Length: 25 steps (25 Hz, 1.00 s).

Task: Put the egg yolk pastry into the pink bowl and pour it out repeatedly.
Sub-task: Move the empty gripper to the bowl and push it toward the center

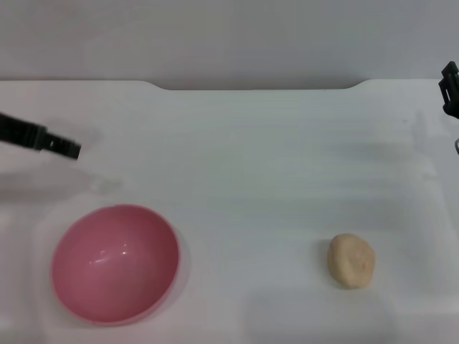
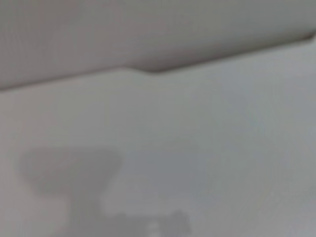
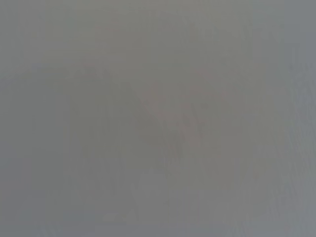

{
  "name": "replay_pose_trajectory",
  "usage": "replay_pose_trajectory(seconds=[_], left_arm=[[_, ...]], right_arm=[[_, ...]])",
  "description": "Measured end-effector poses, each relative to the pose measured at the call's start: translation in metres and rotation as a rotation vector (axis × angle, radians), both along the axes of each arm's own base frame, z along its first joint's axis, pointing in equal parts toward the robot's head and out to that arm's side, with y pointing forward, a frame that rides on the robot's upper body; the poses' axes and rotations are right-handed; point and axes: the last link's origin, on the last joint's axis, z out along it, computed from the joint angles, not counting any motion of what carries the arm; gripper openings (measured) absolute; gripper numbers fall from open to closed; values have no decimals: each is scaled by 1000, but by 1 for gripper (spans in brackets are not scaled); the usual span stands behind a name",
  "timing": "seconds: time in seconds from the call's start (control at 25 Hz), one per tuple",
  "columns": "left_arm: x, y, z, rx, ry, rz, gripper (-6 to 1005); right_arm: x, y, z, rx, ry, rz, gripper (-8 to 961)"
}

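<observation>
The egg yolk pastry (image 1: 351, 261) lies on the white table (image 1: 258, 165) at the lower right of the head view, well apart from the pink bowl (image 1: 115, 263), which sits upright at the lower left. The left gripper (image 1: 61, 145) reaches in from the left edge above the bowl; the right gripper (image 1: 450, 87) shows at the upper right edge. Whether either pincer is wide or narrow cannot be told.

Glossy pink bowl (image 1: 115, 264), round and deep, standing upright and empty at the near left of the white surface, and a small, pale yellow-beige, slightly lumpy egg yolk pastry (image 1: 351, 261) lying on that surface well apart from it, at near right.
</observation>
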Motion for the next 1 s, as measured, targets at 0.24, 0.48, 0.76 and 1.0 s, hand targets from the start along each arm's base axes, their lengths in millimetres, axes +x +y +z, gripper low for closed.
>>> replay_pose_trajectory(seconds=[0.24, 0.48, 0.76, 1.0], left_arm=[[11, -29, -2, -97, 40, 12, 753], [-3, -43, -10, -147, 59, 68, 753], [-18, -49, -22, -196, 40, 123, 754], [-28, -47, -43, -251, 42, 150, 754]], right_arm=[[0, 1, 1, 0, -3, -1, 436], [-2, 3, 1, 2, -4, 5, 433], [-4, 5, 1, 0, -5, 11, 429], [-4, 4, -1, -7, 0, 11, 426]])
